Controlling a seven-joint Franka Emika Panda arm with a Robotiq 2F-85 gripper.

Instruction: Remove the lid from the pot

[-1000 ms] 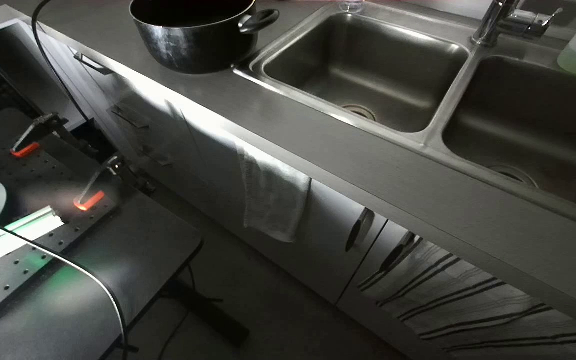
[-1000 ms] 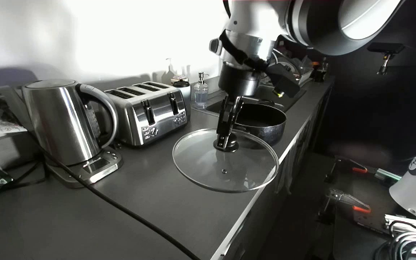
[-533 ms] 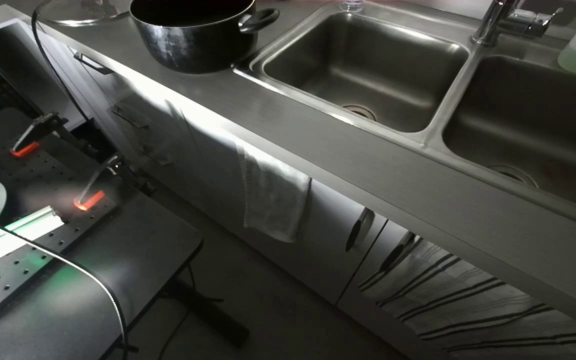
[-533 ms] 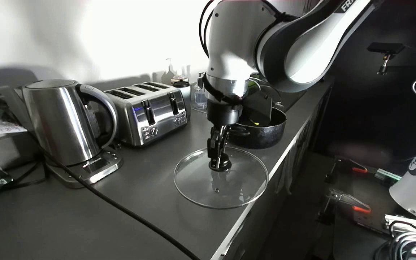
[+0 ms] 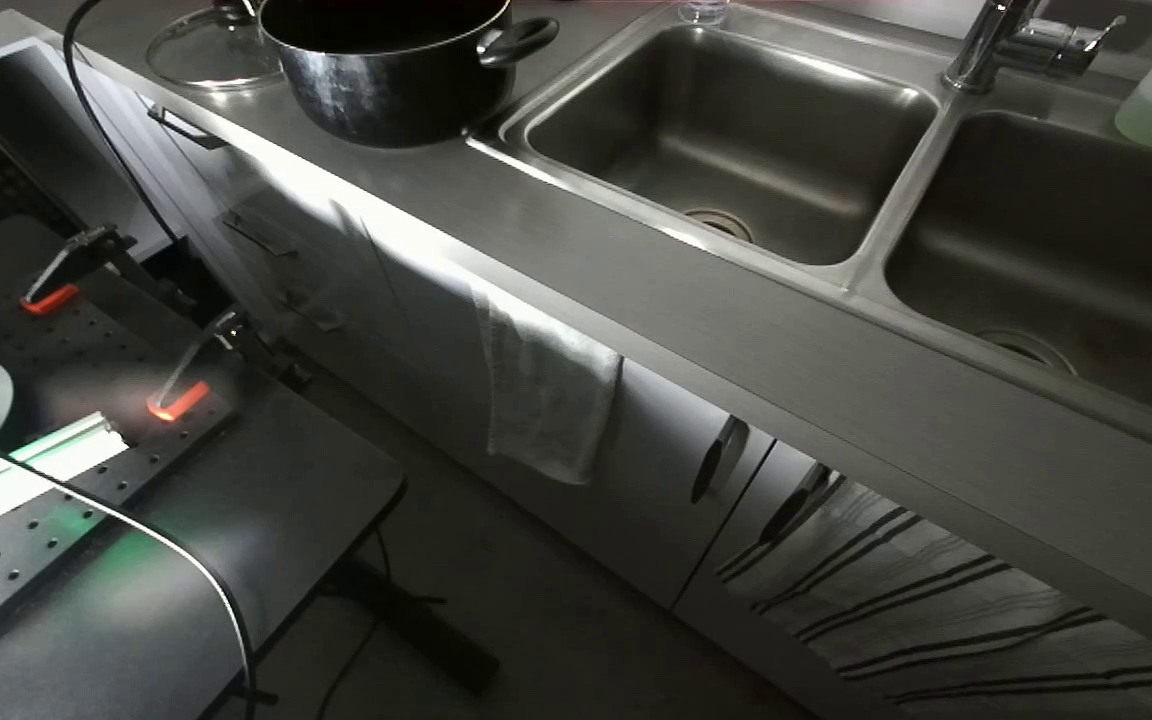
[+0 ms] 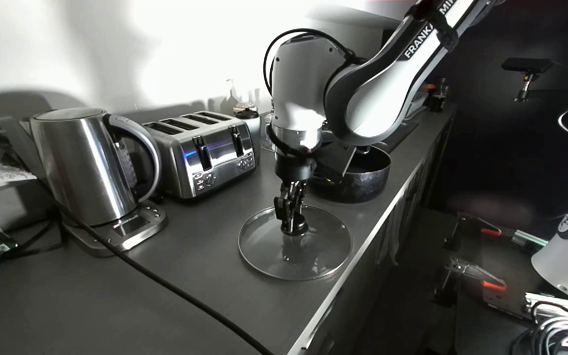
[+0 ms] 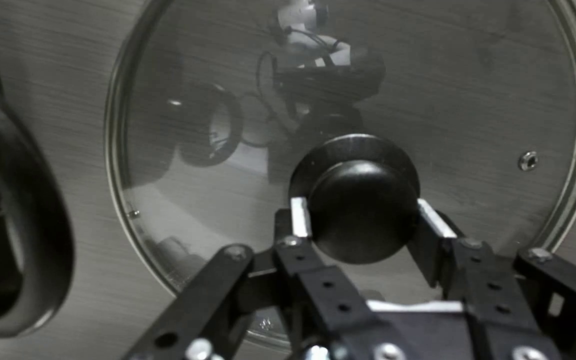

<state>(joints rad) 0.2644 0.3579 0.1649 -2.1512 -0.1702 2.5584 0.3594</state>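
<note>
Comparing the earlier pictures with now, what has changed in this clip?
The claw has lowered the lid from midair to the counter beside the pot, where it appears to rest. The claw still holds its knob between the pads; no release shows. The pot, kettle and toaster stayed where they were.

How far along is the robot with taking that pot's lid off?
Done: the pot stands open, with the lid beside it, apparently flat on the counter. In progress: the hand seems closed on the lid's knob, a finger at each side. Left: probably only letting go and pulling away.
</note>
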